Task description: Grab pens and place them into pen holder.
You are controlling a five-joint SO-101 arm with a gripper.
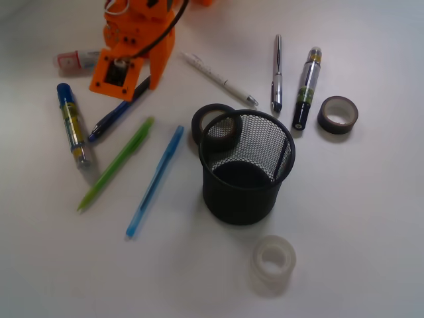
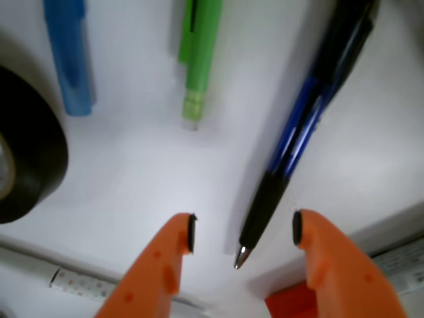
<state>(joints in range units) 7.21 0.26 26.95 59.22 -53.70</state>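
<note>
My orange gripper (image 1: pixel 136 85) is low over the table at the back left, open (image 2: pixel 244 230). The dark blue pen (image 2: pixel 301 132) lies flat with its metal tip between the two fingers, touching neither; in the front view the pen (image 1: pixel 112 116) runs out from under the gripper. To its right lie the lime green pen (image 1: pixel 116 162) and the light blue pen (image 1: pixel 156 180), both also in the wrist view (image 2: pixel 199 59) (image 2: pixel 69 56). Farther back lie the white pen (image 1: pixel 220 78) and the silver pen (image 1: pixel 277 73). The black mesh pen holder (image 1: pixel 246 165) stands upright mid-table.
Thick markers lie at the left (image 1: pixel 71 122) and back right (image 1: pixel 306 86). One dark tape roll (image 1: pixel 213 122) sits right behind the holder, another (image 1: pixel 338 114) to the right. A clear tape roll (image 1: pixel 273 262) lies in front. A pale marker (image 1: pixel 76 61) lies left of the arm.
</note>
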